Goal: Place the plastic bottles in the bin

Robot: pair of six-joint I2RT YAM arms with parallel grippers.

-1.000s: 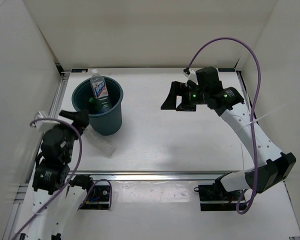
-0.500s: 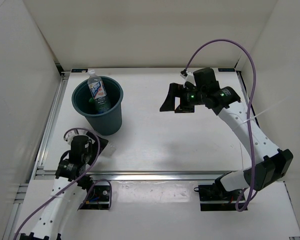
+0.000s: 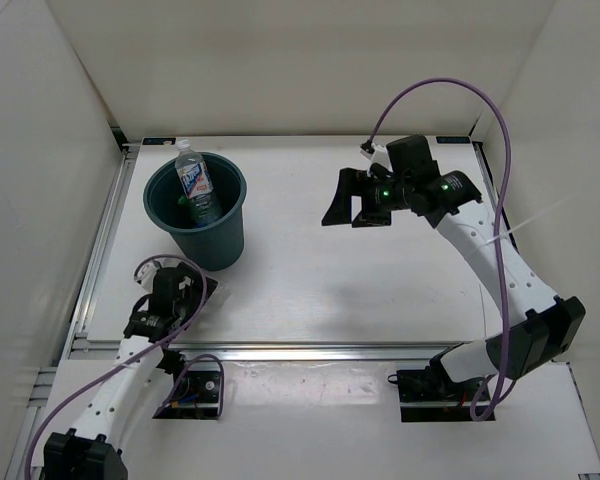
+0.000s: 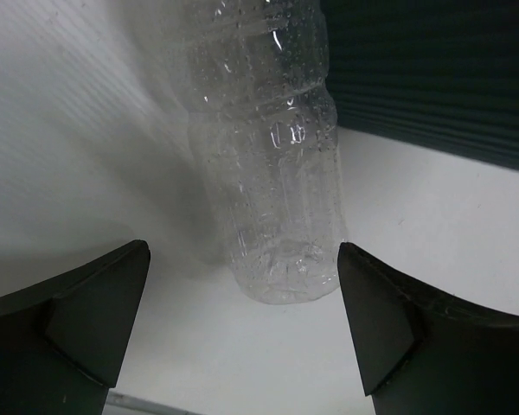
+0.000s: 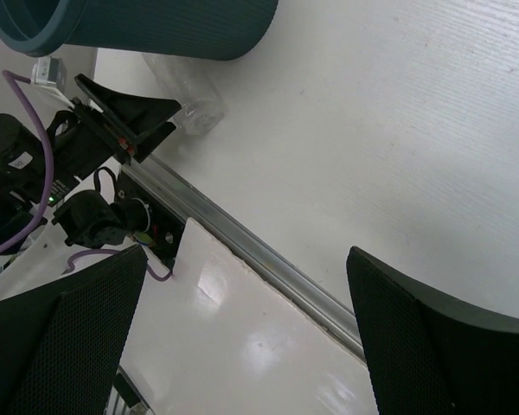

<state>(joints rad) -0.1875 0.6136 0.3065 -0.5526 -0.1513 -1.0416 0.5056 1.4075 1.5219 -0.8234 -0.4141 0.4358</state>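
The dark teal bin stands at the table's far left. A clear bottle with a white-red-blue label stands upright in it, next to a bit of the green bottle. The plain clear bottle lies on the table against the bin's near side and also shows in the right wrist view. My left gripper is open and low at the table, its fingertips on either side of the bottle's base, just short of it. My right gripper is open and empty, held high over the table's right half.
The bin's ribbed wall stands right behind the clear bottle. An aluminium rail runs along the table's near edge, another along the left edge. White walls enclose three sides. A purple cable loops above the right arm.
My left arm has swung down from beside the bin to low over the table's near-left corner, its open gripper now at the clear bottle's base. The right arm has barely moved.
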